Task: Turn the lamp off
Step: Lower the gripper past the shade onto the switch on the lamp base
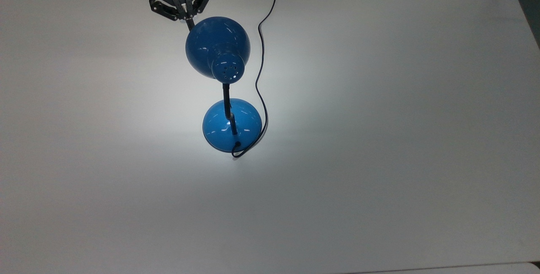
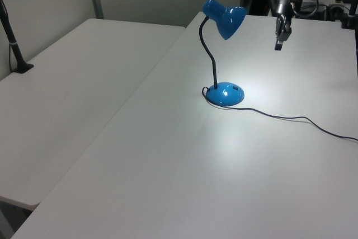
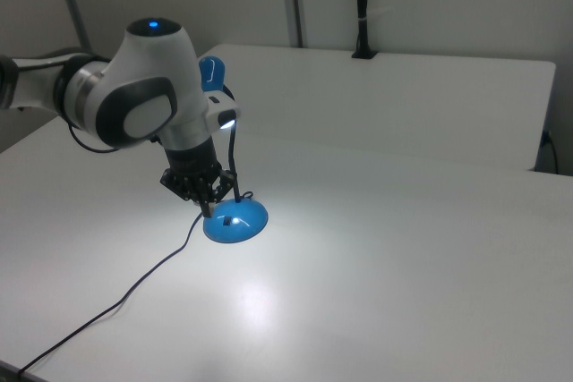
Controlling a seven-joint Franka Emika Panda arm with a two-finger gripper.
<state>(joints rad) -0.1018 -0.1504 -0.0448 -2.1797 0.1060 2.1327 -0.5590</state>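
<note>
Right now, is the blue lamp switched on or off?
On. The lamp throws a bright patch of light on the white table around its base, and the shade's opening glows in the right view.

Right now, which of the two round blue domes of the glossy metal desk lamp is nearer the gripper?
The vented shade atop the black neck, not the base on the table; the gripper hangs beside the shade's rim.

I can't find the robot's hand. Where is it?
In the top view the gripper hangs at the table's far edge, just beyond the lamp shade.
</note>
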